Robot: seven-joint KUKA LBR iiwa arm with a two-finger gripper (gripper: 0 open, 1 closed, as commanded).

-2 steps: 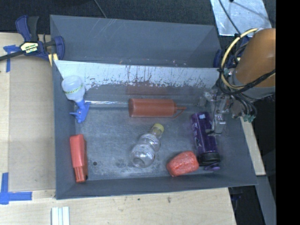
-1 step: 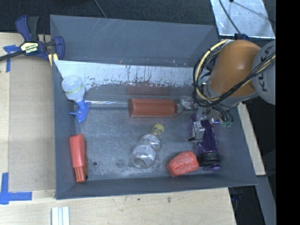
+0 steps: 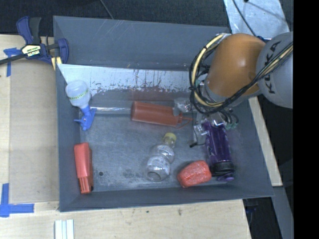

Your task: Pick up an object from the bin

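Observation:
My gripper [image 3: 202, 130] hangs low at the right side of the bin, just under the arm's orange cover. Right beside it, to its lower right, lies a purple cylindrical bottle [image 3: 219, 147] with a black cap pointing toward the front wall. A reddish-brown long flat tube [image 3: 154, 113] lies to the gripper's left, its right end close to the gripper. Just left of the purple bottle's cap rests a red rough lump [image 3: 194, 173]. A small clear bottle with a yellowish cap [image 3: 161, 162] lies left of the lump.
An orange-red tube [image 3: 83, 167] lies along the left wall. A white cup-like thing [image 3: 78, 92] with a blue piece [image 3: 85, 117] below it sits in the back left corner. The arm and its cables cover the bin's right back part.

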